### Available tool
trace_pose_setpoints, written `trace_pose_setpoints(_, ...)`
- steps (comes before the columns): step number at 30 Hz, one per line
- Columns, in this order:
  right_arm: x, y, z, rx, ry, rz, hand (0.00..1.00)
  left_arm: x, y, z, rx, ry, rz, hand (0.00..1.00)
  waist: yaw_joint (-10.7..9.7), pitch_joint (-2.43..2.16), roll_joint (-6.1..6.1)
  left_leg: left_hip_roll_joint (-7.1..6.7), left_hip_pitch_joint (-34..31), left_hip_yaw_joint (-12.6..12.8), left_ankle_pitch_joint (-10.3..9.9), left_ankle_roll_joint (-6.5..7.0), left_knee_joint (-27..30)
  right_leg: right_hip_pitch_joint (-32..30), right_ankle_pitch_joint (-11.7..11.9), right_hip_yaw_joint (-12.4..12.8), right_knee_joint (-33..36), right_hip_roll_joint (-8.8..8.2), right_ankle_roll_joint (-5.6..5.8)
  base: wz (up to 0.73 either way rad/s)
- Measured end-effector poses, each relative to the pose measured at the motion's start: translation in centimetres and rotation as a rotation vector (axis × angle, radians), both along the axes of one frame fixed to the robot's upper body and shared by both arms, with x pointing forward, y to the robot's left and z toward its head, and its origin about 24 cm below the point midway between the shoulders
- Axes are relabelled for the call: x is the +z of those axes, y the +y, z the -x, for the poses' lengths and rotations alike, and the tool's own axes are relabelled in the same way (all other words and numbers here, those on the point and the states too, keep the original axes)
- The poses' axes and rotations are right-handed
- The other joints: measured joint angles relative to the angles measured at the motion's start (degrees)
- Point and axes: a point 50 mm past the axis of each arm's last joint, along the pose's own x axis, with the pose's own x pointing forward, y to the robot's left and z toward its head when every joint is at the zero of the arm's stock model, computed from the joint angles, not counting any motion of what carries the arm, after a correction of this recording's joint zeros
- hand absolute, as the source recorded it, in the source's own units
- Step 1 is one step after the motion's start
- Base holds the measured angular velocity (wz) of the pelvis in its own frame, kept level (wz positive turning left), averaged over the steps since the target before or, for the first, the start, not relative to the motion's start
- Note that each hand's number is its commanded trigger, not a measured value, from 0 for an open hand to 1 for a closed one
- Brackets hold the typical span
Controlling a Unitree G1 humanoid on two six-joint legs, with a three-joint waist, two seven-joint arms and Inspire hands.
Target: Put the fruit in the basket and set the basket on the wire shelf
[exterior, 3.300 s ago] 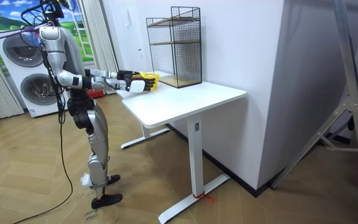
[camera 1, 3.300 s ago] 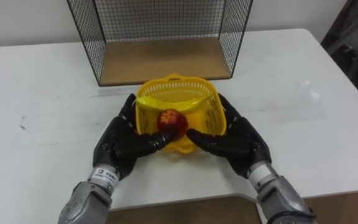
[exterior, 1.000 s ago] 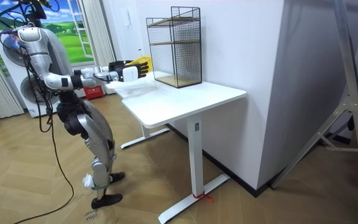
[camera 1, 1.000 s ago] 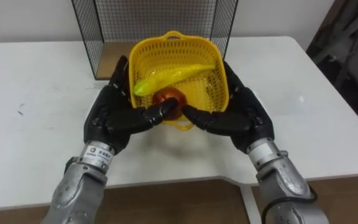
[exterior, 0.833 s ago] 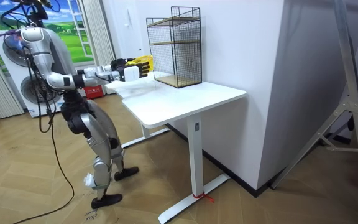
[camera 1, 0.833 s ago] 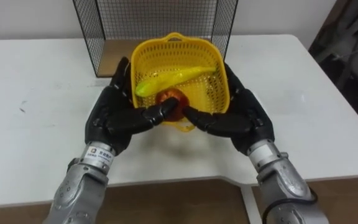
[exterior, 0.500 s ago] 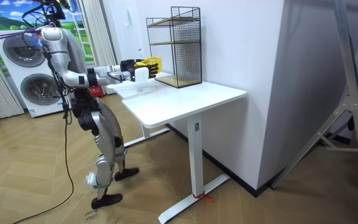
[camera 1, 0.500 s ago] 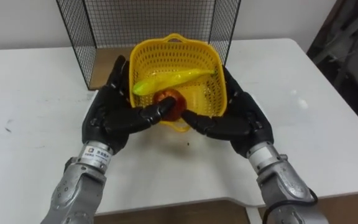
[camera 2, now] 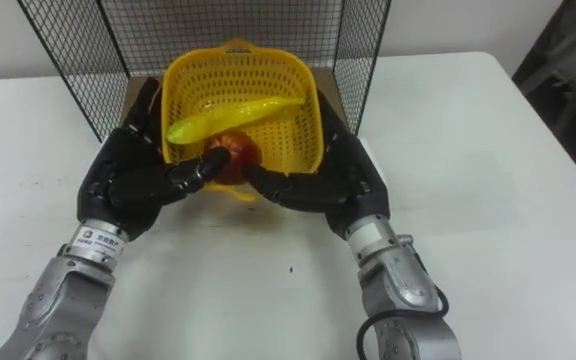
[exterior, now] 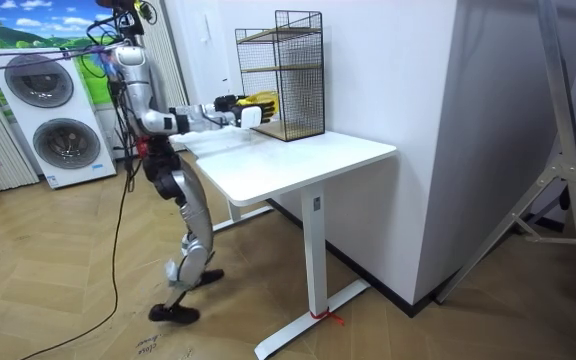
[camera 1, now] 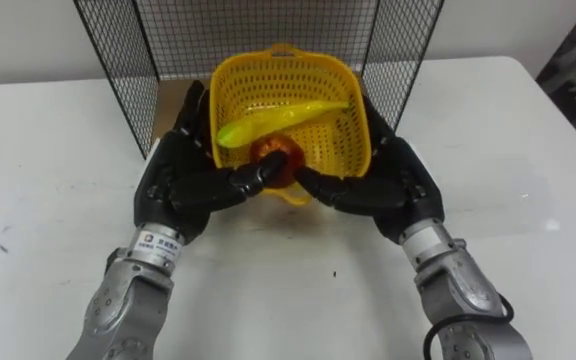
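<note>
A home-style laundry or utility room, fitted out for housework: at the far left of the room view stand a front-loading washing machine (exterior: 36, 85) and a second washing machine (exterior: 68, 148) on top of it, with long pale curtains (exterior: 176, 50) and a painted landscape (exterior: 18, 20) set like a window behind them; the floor (exterior: 58, 270) is herringbone wood. A white desk (exterior: 298, 160) carries a wire shelf (exterior: 283, 75); a bare metal stand (exterior: 568, 140) at the near right suggests a staged test room.
</note>
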Motion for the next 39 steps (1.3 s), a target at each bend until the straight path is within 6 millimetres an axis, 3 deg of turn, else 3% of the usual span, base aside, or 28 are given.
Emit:
trace_pose_setpoints(2, 0.4, 0.1, -0.3, 0.001, -0.015, -0.015, 0.00, 0.5, 0.0, -0.4, 0.006, -0.027, 0.000, 0.00, 0.06, 0.39, 0.82, 0.75, 0.55, -0.24, -0.01, 0.04, -0.70, -1.96, -1.64, -0.93, -6.49, 1.47, -0.88, 0.09)
trace_pose_setpoints(4, 0.4, 0.1, -0.4, -0.001, -0.018, -0.016, 0.00, 0.8, 0.0, -0.6, 0.006, -0.039, -0.002, 0.00, 0.01, 0.40, 0.91, 0.38, 1.17, -0.56, -0.08, 0.14, -0.77, -2.98, -0.75, -1.47, -16.19, 2.08, -1.44, 0.14)
trace_pose_setpoints(5, 0.4, 0.0, -0.3, -0.003, -0.014, -0.017, 0.00, 0.7, 0.0, -0.6, 0.006, -0.036, -0.002, 0.00, -0.23, 0.35, 1.00, 0.07, 1.77, -1.03, -0.28, 0.08, -0.79, -3.46, 4.22, -0.33, -18.73, 2.90, -2.04, 0.26)
trace_pose_setpoints(7, 0.2, 0.0, -0.2, -0.003, -0.005, -0.027, 0.00, 0.6, 0.0, -0.6, 0.006, -0.032, -0.002, 0.00, -0.57, -0.22, 1.83, 0.75, 3.14, -1.10, -0.21, -0.33, -3.17, -1.61, 5.43, -0.42, -21.45, 3.81, -2.55, 0.08)
trace_pose_setpoints(12, 0.1, -0.2, -0.2, -0.006, 0.012, -0.061, 0.00, 0.5, -0.2, -0.7, -0.007, -0.010, -0.007, 0.00, -0.78, -0.24, 1.87, 2.25, 5.60, -0.78, 0.14, -0.90, -5.83, 2.01, 7.66, -0.39, -26.85, 5.79, -3.06, -0.10)
trace_pose_setpoints(20, -0.8, -0.5, -0.9, -0.032, 0.059, -0.049, 0.00, 1.0, -0.5, -1.6, -0.010, -0.011, -0.007, 0.00, -1.00, -0.25, 1.89, 2.72, 7.96, -0.80, 0.50, -1.31, -8.04, 4.76, 8.92, -0.27, -30.00, 6.93, -3.21, -0.02)
trace_pose_setpoints(25, -1.2, -0.6, -1.7, -0.042, 0.104, -0.048, 0.00, -0.1, -0.6, -2.4, -0.013, 0.060, -0.022, 0.00, -1.09, -0.25, 1.89, 2.80, 8.82, -1.29, 0.66, -1.44, -8.81, 6.11, 9.28, -0.87, -30.96, 6.90, -3.31, 0.05)
trace_pose_setpoints(28, -0.3, -0.5, -2.9, -0.051, 0.102, -0.044, 0.00, -0.5, -0.7, -3.6, -0.004, 0.109, -0.045, 0.00, -0.96, -0.24, 1.90, 2.80, 8.82, -1.32, 0.69, -1.44, -8.84, 6.14, 9.31, -1.01, -30.95, 6.99, -3.33, 0.00)
trace_pose_setpoints(33, 1.5, -0.2, -5.8, -0.089, 0.094, -0.093, 0.00, 0.5, -1.5, -6.4, 0.019, 0.145, -0.058, 0.00, -1.03, -0.24, 1.93, 2.79, 8.60, -1.88, 1.19, -1.47, -8.81, 6.67, 10.03, -1.96, -32.67, 6.90, -3.34, 0.07)
trace_pose_setpoints(39, 0.0, -0.1, -6.9, -0.136, 0.231, -0.104, 0.00, -0.7, -2.2, -7.7, 0.040, 0.274, -0.058, 0.00, -1.25, -0.24, 2.00, 2.78, 8.42, -2.09, 1.32, -1.51, -8.77, 6.64, 10.17, -2.06, -32.89, 6.59, -3.35, 0.01)
